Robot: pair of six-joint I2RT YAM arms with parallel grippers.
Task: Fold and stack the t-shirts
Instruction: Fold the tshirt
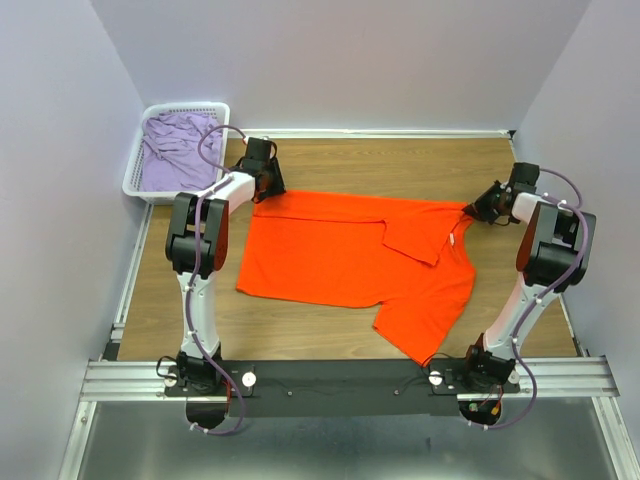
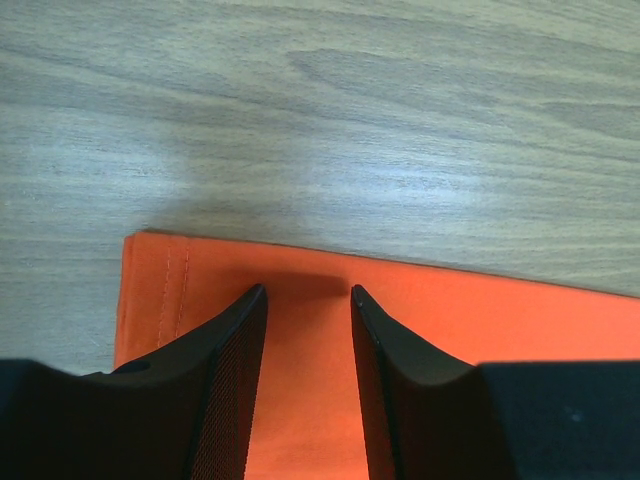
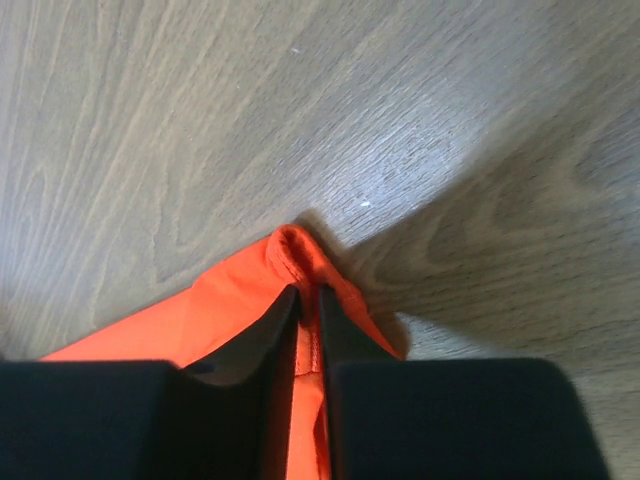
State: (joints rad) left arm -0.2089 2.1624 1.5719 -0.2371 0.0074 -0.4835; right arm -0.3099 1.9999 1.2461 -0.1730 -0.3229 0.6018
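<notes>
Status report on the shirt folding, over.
Left pincer open over the orange shirt corner. Right pincer shut on its far edge. Shirt spread flat, one sleeve folded in; lilac shirt in the basket. Nothing blocking.

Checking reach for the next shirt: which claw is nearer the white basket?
Left. The left claw sits over the far-left corner of the orange t-shirt, just right of the basket. The right claw is across the table, pinching the shirt's far-right corner.

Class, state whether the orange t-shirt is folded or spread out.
Mostly spread: the orange t-shirt lies flat on the table, only one sleeve folded over its body.
</notes>
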